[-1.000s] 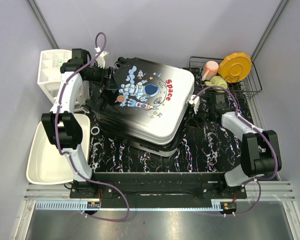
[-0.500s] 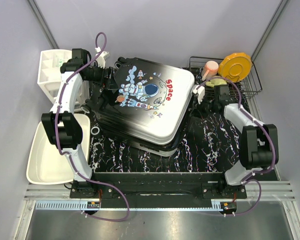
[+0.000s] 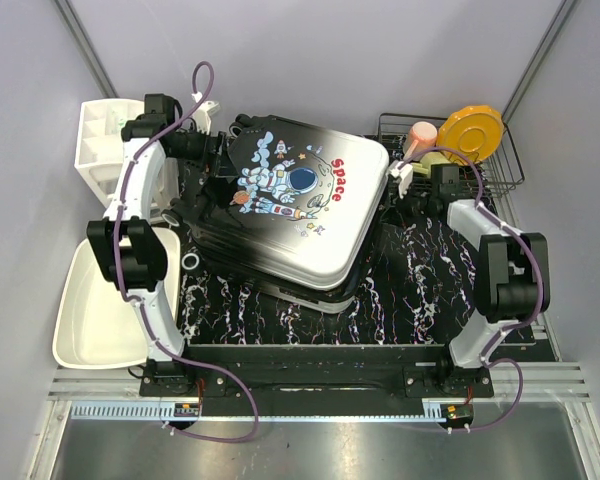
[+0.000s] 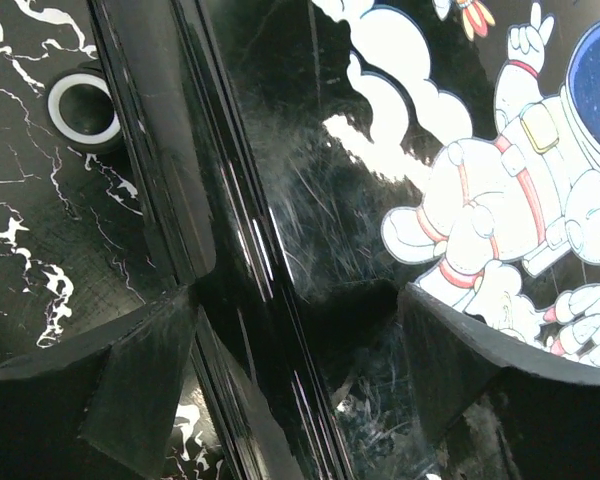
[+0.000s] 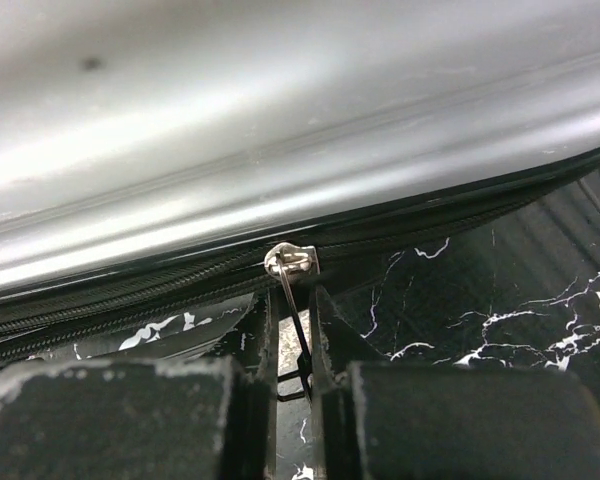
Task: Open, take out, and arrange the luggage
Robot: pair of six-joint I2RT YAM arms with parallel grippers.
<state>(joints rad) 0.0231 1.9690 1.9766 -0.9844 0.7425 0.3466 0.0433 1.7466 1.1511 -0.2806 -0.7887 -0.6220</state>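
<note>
Pinching the zipper pull [image 5: 292,310], my right pincer [image 5: 296,345] sat at the right side of the luggage [image 3: 310,215], mid-table; my left pincer [image 4: 300,365] stood spread astride its left edge. Thin pull could slip if tugged askew.

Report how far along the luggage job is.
Done: little to show. The luggage lies closed on the mat, with nothing taken out. In hand: the right gripper pinches the zipper pull at its right edge, and the left gripper stands open astride the left edge. Left: unzip, open it, take things out, arrange them.
</note>
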